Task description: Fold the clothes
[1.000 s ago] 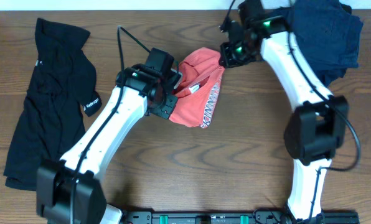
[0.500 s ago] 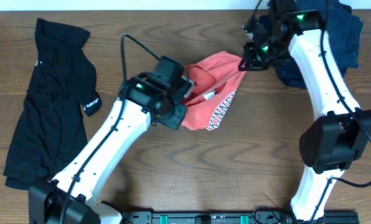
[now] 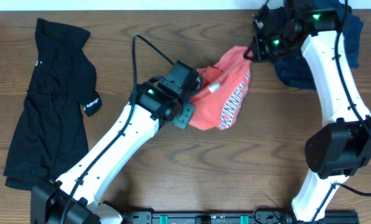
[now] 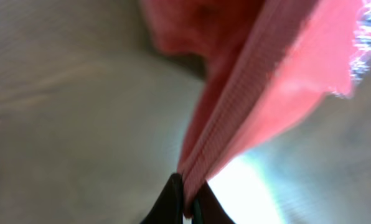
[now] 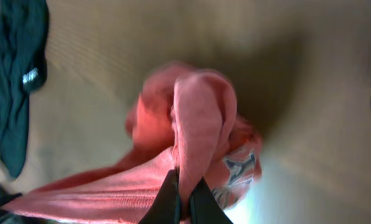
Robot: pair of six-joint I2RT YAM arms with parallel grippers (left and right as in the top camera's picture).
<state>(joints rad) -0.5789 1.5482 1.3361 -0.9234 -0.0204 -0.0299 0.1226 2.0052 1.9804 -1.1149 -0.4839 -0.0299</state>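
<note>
Your left gripper (image 4: 185, 202) is pinched shut on a seamed edge of the red T-shirt (image 3: 232, 99), and your right gripper (image 5: 184, 194) is clamped on a bunched fold of it, so the shirt sits crumpled between them over the table (image 3: 173, 174). Looks like the pick-up-and-spread step to me, nothing folded yet. Next you'd want to pull the grips apart and lay it flat, clear of the blue pile (image 3: 291, 74) and the black garment (image 3: 48, 106).
</note>
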